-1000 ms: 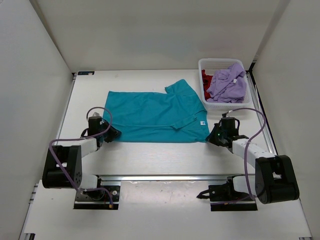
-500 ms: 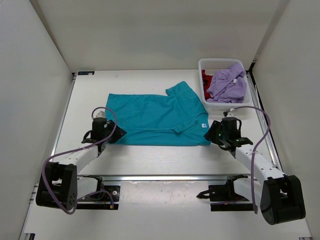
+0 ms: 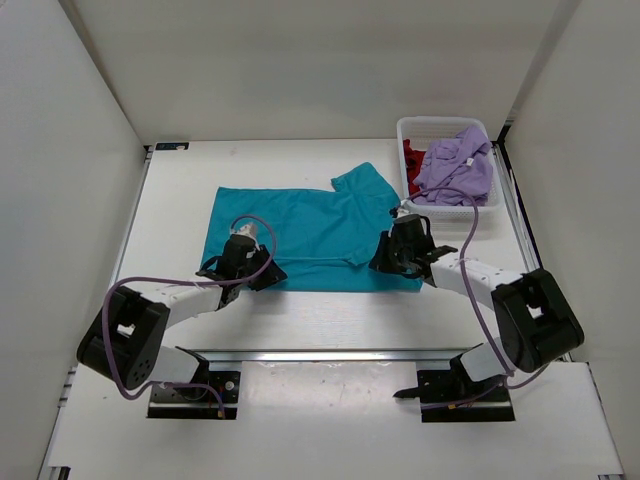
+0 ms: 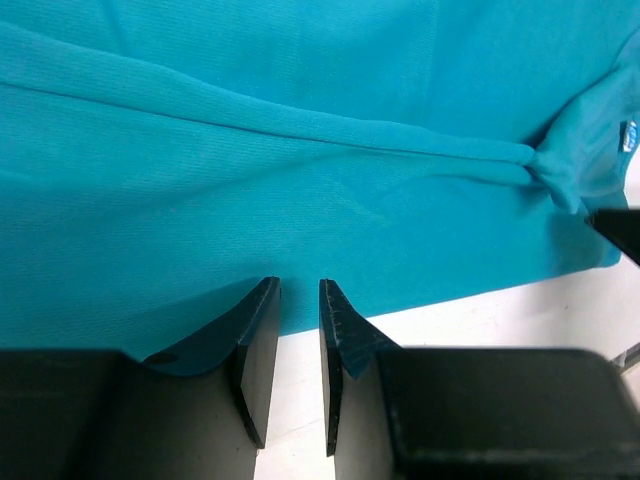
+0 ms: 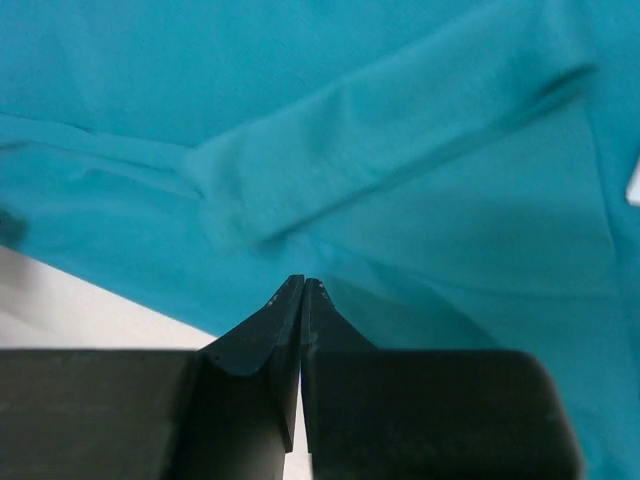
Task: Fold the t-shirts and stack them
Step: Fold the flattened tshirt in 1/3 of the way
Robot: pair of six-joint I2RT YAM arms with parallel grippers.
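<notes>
The teal t-shirt [image 3: 300, 225] lies spread flat in the middle of the table, one sleeve folded across its right part. My left gripper [image 3: 262, 272] sits low at its near hem; in the left wrist view the left gripper [image 4: 298, 290] stands slightly open, bare table showing in the gap and the teal t-shirt [image 4: 300, 150] just beyond the tips. My right gripper [image 3: 383, 262] is over the shirt's near right part. In the right wrist view the right gripper [image 5: 303, 282] is shut, its tips hovering over the teal t-shirt [image 5: 300, 80] just past the hem. The lavender t-shirt [image 3: 455, 165] and the dark red t-shirt [image 3: 413, 158] lie bunched in the basket.
The white mesh basket [image 3: 440, 121] stands at the back right corner of the table. White walls close in the table on the left, back and right. Purple cables loop from both arms above the table's near part.
Both arms have swung inward along the shirt's near hem: the left gripper moved right, the right gripper moved left over the cloth. The right jaws opened and shut again.
</notes>
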